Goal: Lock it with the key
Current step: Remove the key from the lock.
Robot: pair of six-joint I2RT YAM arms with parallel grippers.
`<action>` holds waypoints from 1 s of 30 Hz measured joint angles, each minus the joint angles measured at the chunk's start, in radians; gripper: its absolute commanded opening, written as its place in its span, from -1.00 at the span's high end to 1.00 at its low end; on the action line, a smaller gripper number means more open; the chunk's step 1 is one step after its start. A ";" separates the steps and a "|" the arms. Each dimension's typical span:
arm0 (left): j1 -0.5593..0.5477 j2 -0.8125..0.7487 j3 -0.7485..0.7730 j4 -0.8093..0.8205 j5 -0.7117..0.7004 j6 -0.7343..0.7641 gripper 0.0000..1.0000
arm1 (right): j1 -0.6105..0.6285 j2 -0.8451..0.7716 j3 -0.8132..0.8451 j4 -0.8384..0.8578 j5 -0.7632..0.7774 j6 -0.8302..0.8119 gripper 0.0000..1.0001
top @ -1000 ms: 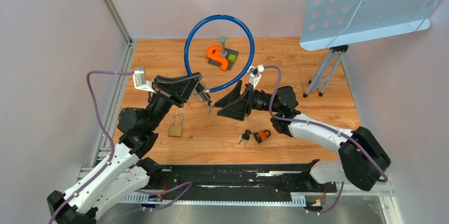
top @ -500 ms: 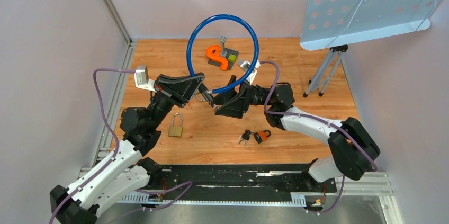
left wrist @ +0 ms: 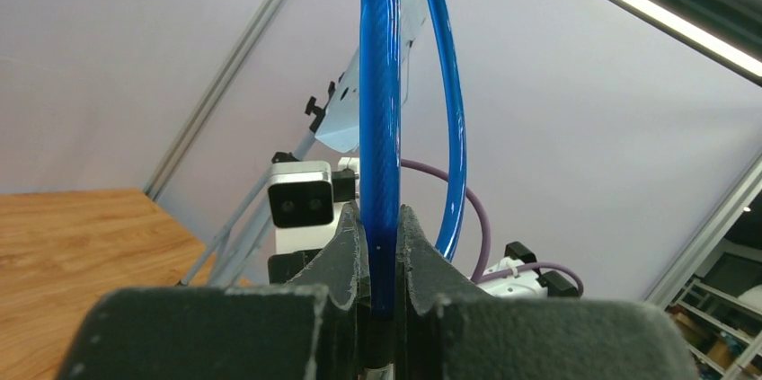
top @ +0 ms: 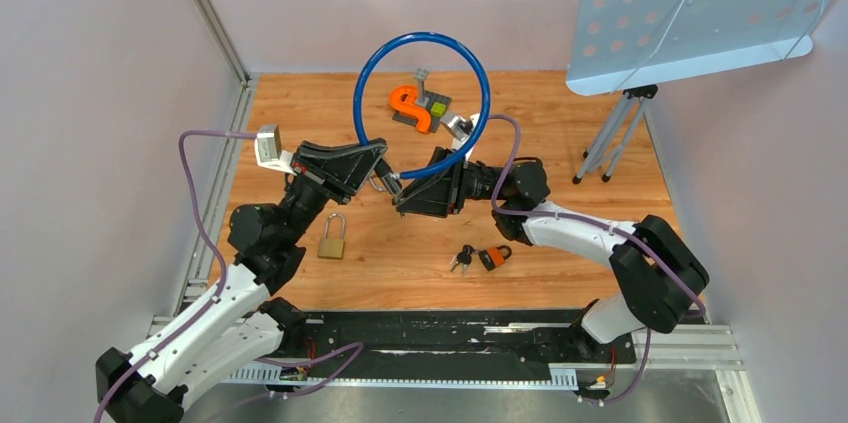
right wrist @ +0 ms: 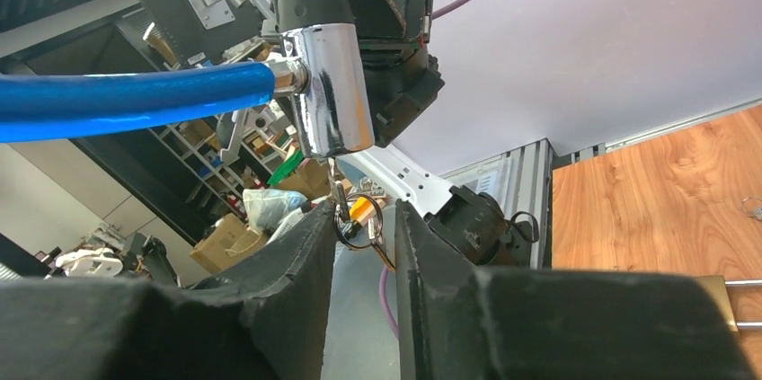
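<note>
Top external view: showed both arms meeting above the middle of a wooden table. Showed the left gripper and right gripper tip to tip, just under a blue cable lock standing as an upright ring. Could not tell from up there how either pincer was set.

Left wrist view: gave the answer for the left side. Showed its two dark foam-like fingers pressed tight onto the glossy blue cable, which ran straight up between them.

Right wrist view: showed the chrome lock cylinder, a smooth round barrel at the cable's end, hanging downward. Showed a slim metal key pointing up with its tip at the barrel's lower end; could not tell how far in. Showed the right fingers still closing around the key's head, with a key ring dangling between them.

Around, on the table: a brass padlock lying flat beside the left arm; an orange padlock touching a bunch of black-headed keys near the right arm; an orange S-shaped piece on a dark base, seen through the ring. At the far right, a tripod under a pale perforated panel.
</note>
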 measured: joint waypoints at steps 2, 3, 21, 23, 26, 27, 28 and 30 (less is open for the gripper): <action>0.000 0.000 -0.001 0.001 -0.002 0.000 1.00 | 0.003 0.000 0.000 0.000 0.007 0.000 0.47; 0.000 -0.001 -0.003 0.002 -0.005 0.000 1.00 | 0.004 0.000 0.000 -0.001 0.011 -0.001 0.49; 0.000 -0.064 -0.010 -0.164 -0.162 0.011 1.00 | 0.090 -0.216 -0.034 -0.417 0.319 -0.393 1.00; 0.000 -0.063 -0.010 -0.192 -0.180 0.014 1.00 | 0.106 -0.229 -0.034 -0.472 0.363 -0.451 1.00; 0.000 -0.063 -0.010 -0.231 -0.206 0.021 1.00 | 0.140 -0.248 -0.033 -0.558 0.446 -0.548 1.00; 0.000 -0.063 -0.010 -0.248 -0.214 0.025 1.00 | 0.154 -0.255 -0.031 -0.591 0.479 -0.583 1.00; 0.000 -0.063 -0.010 -0.257 -0.220 0.028 1.00 | 0.166 -0.260 -0.027 -0.620 0.511 -0.617 1.00; 0.000 -0.063 -0.010 -0.276 -0.237 0.040 1.00 | 0.185 -0.266 -0.016 -0.672 0.568 -0.676 1.00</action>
